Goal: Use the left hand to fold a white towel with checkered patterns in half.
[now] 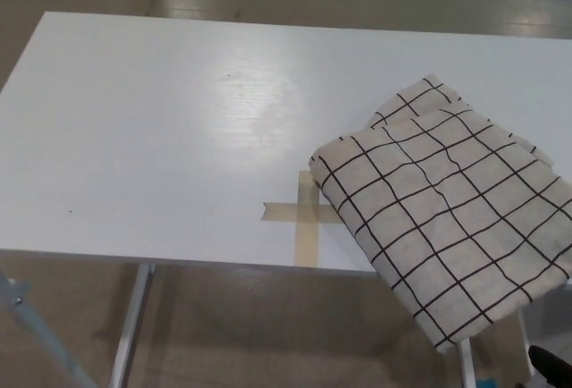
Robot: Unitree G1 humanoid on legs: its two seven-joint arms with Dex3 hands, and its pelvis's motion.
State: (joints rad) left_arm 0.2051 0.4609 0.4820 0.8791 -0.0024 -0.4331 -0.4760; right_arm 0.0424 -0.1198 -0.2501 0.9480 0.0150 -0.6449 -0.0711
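The white towel with a black check pattern (447, 209) lies folded over on the right side of the white table (161, 138). Its near corner hangs past the table's front edge. One edge of a lower layer shows along its far side. My left hand does not show anywhere. Only a black sliver of my right hand (554, 366) appears at the bottom right corner, below the towel and off the table.
A cross of tan tape (307, 218) is stuck to the table by the towel's left edge, reaching the front edge. Metal table legs (130, 325) stand below the front edge, over a tan floor. A grey bar (27, 316) crosses the bottom left corner.
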